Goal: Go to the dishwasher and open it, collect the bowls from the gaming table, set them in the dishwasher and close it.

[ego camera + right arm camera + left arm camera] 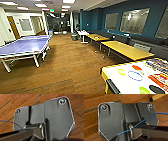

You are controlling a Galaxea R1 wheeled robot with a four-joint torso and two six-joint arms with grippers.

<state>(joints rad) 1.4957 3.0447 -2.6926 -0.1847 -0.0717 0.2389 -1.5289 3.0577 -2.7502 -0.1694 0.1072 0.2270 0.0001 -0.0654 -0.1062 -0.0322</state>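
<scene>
The gaming table [112, 75], glossy white on top with a yellow rim, stood at the lower right of the head view, close under the camera; on it lay the bowls: a red one [136, 67], a yellow-green one [121, 72], another yellow-green one [144, 90] at the near edge and a black one [156, 89] just beside it; a flat purple ring [135, 75] lay between them. Past it two yellow-topped tables [125, 50] ran in a row along the blue wall [95, 18]; a blue table-tennis table [23, 46] stood well apart on the left, across the brown wooden floor [67, 65]; what may have been a bin [74, 37] stood farther back. In both wrist views that floor lay beneath the robot's dark plate; whether either gripper's fingers were apart or together I could not tell.
</scene>
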